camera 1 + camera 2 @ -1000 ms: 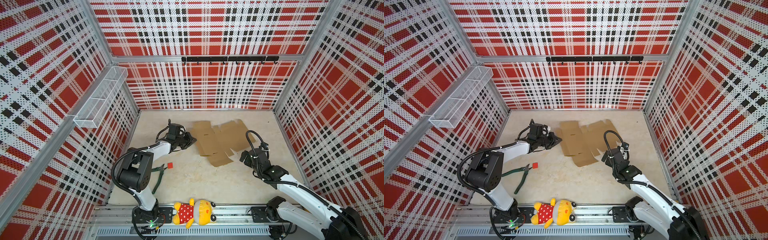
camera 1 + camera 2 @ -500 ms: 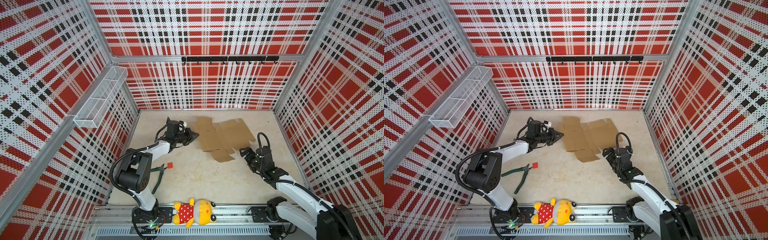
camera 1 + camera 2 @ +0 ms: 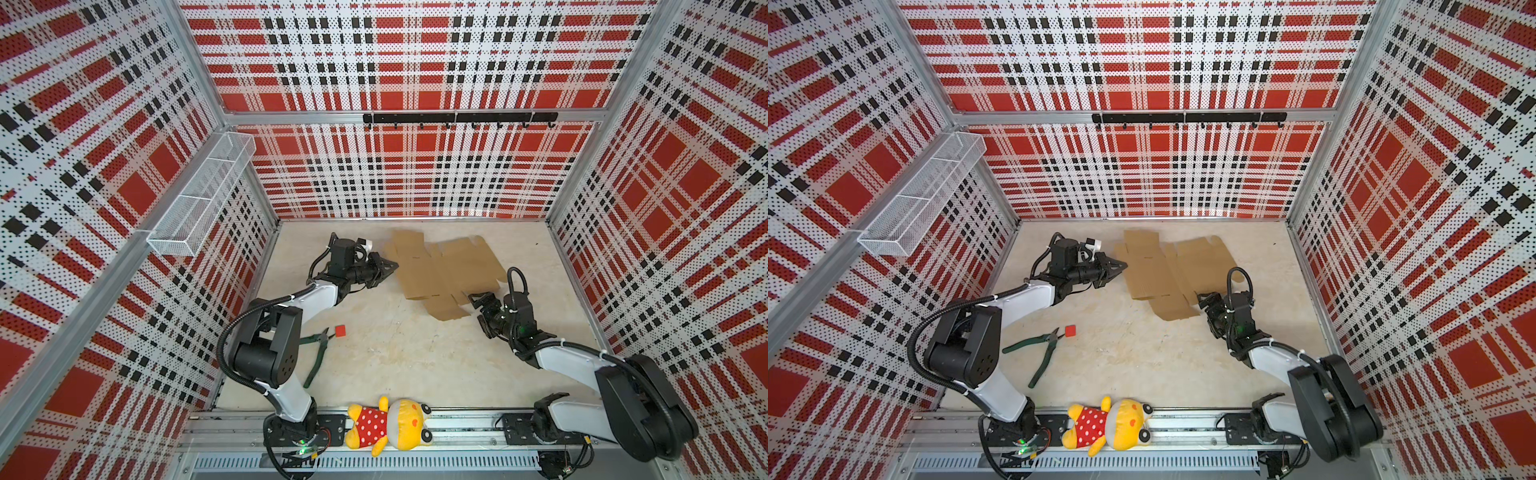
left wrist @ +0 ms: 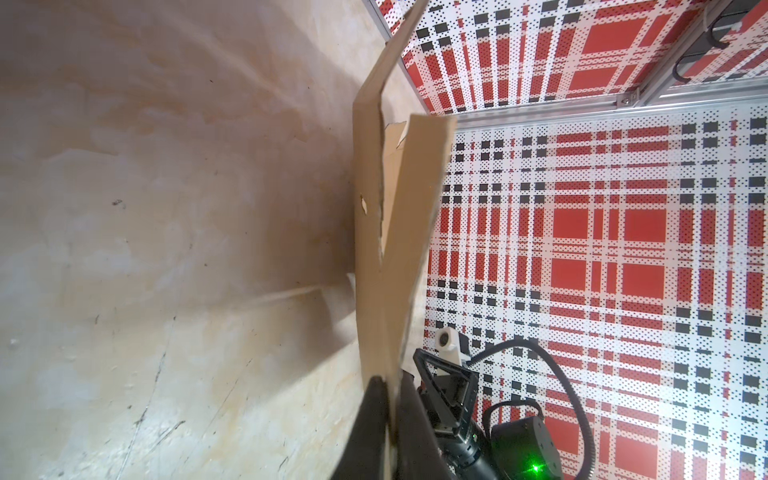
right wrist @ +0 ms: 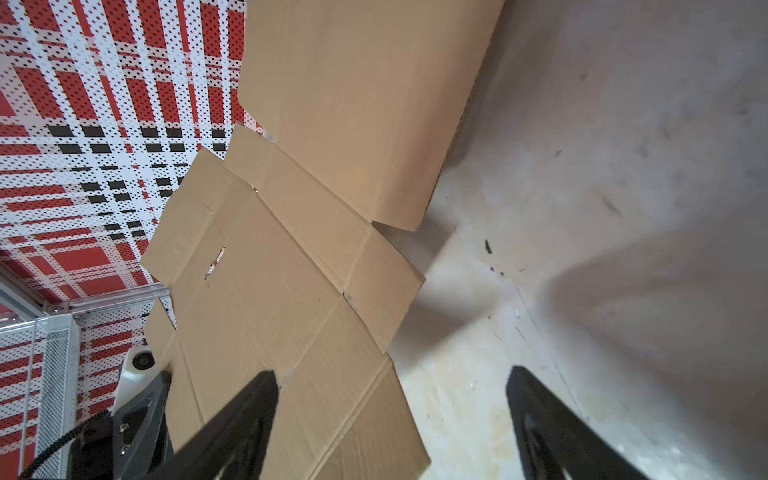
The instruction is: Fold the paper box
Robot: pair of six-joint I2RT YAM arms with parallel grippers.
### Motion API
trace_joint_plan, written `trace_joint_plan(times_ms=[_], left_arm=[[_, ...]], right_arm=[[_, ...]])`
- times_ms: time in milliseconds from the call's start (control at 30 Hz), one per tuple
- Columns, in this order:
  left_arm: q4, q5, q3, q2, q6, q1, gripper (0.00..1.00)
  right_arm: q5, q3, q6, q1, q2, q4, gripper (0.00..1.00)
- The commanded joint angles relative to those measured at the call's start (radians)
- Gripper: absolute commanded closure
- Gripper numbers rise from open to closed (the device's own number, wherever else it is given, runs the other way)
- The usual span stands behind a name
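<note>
The paper box (image 3: pixel 440 266) is a flat brown die-cut cardboard sheet with flaps, lying at the back middle of the table in both top views (image 3: pixel 1163 270). My left gripper (image 3: pixel 392 264) is shut on the sheet's left edge. In the left wrist view the jaws (image 4: pixel 390 386) pinch the cardboard (image 4: pixel 390 232), seen edge-on with one flap standing off the rest. My right gripper (image 3: pixel 473 300) stands open at the sheet's front right flap. In the right wrist view (image 5: pixel 390 372) one finger lies over the flap (image 5: pixel 332 415) and its partner over bare table.
Green pliers (image 3: pixel 318 353) and a small red cube (image 3: pixel 340 330) lie at the front left. A yellow plush toy (image 3: pixel 388 428) rests on the front rail. A wire basket (image 3: pixel 203 199) hangs on the left wall and a hook rail (image 3: pixel 457 118) on the back wall.
The left gripper has risen a little with the sheet's edge. The right arm has swung round by the front flap, and its jaws have narrowed slightly.
</note>
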Motion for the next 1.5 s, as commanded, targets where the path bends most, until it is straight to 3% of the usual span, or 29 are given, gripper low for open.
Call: trace_joint_plan(times_ms=[0, 233, 433, 500, 1233, 1467], left_arm=[[0.028, 0.022, 0.017, -0.027, 0.008, -0.006, 0.9], [0.019, 0.022, 0.024, -0.02, 0.012, -0.01, 0.9], [-0.008, 0.01, 0.027, -0.018, 0.029, -0.013, 0.9], [-0.01, 0.011, 0.023, -0.019, 0.036, -0.01, 0.89], [-0.033, -0.008, 0.008, -0.02, 0.089, -0.016, 0.88], [-0.039, -0.008, 0.007, -0.021, 0.098, -0.018, 0.88]], right_arm=[[-0.018, -0.032, 0.103, -0.007, 0.078, 0.286, 0.15], [-0.081, -0.033, 0.176, -0.022, 0.332, 0.608, 0.27], [-0.111, -0.027, 0.3, -0.028, 0.584, 1.0, 0.36], [-0.138, -0.012, 0.315, -0.03, 0.605, 1.009, 0.36], [-0.176, 0.025, 0.107, -0.043, 0.311, 0.555, 0.37], [-0.176, 0.103, -0.06, -0.044, 0.187, 0.231, 0.35]])
